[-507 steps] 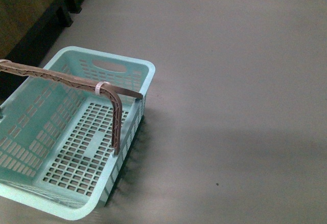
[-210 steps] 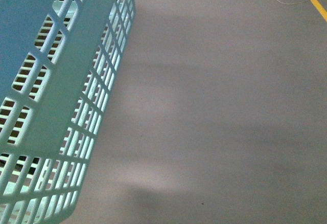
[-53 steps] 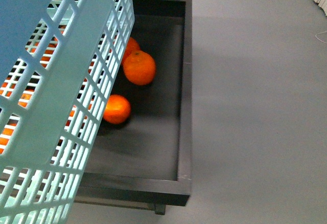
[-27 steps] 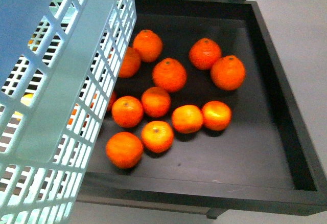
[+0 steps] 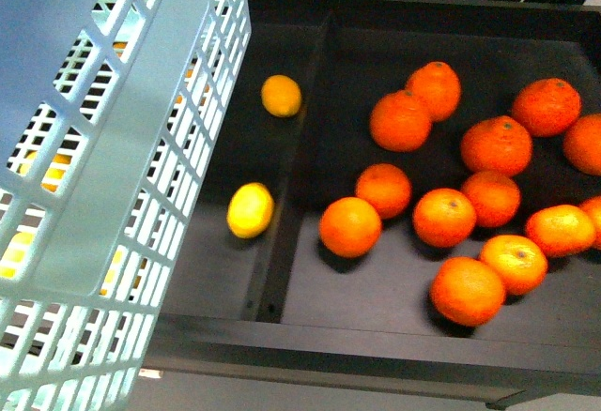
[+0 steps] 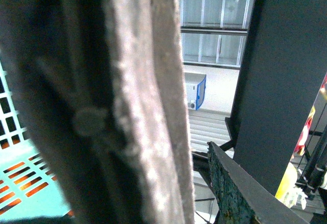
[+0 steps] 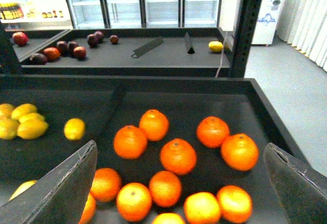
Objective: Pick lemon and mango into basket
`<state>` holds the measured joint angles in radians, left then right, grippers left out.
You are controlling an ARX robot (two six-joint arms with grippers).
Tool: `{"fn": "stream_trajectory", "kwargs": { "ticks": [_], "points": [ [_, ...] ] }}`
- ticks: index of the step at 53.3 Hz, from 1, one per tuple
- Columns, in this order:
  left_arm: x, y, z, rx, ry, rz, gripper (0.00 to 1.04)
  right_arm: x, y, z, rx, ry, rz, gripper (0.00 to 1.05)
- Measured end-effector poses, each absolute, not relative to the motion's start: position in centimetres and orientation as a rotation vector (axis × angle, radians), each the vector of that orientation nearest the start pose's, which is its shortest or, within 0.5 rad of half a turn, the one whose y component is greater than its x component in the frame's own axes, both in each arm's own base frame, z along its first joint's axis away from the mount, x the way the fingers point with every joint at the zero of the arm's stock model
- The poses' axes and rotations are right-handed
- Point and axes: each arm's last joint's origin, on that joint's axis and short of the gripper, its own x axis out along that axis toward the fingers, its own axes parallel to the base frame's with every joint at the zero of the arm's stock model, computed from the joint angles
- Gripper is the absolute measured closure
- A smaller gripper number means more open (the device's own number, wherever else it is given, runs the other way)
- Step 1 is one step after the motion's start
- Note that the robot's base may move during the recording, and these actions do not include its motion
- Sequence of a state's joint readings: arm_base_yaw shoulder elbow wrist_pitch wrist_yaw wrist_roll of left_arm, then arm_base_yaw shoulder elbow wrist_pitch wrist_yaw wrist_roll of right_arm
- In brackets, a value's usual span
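The basket (image 5: 122, 148) is seen tilted near the lemon (image 5: 251, 209) in the tray (image 5: 376, 350); the right tool (image 7: 180, 143) is spread apart; the left tool (image 6: 225, 178) is clamped on the basket's handle

We see a black tray (image 5: 376, 353) with raised rims, split front to back by a divider (image 5: 286, 205). In the left bay a lemon (image 5: 251, 209) lies near the divider, and a second yellow fruit (image 5: 281, 95) sits farther back, just beside it. The right bay holds loose tangerines (image 5: 350, 226), several touching. The right wrist view shows more yellow fruits (image 7: 23, 120) clustered in the lemon's bay. Behind the tray it shows a rear shelf (image 7: 168, 56) carrying dark fruits (image 7: 61, 47).
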<state>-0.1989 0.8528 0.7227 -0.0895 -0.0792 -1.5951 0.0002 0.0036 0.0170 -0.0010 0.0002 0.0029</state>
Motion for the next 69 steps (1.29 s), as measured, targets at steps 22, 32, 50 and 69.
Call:
{"fn": "stream_trajectory", "kwargs": {
  "ticks": [22,32,50,69],
  "points": [
    [18.8,-3.56,30.9,-1.555,0.264,0.08,0.78,9.69,0.01,16.89,0.003,-0.012,0.002,0.09],
    [18.8,-3.54,30.89,-1.555,0.263,0.082,0.78,9.69,0.0,16.89,0.003,-0.012,-0.003,0.09],
    [18.77,-3.55,30.92,-1.555,0.265,0.078,0.78,9.69,0.0,16.89,0.003,-0.012,-0.001,0.09],
    [18.77,-3.54,30.91,-1.556,0.264,0.081,0.78,9.69,0.0,16.89,0.003,-0.012,0.0,0.09]
  ]
}}
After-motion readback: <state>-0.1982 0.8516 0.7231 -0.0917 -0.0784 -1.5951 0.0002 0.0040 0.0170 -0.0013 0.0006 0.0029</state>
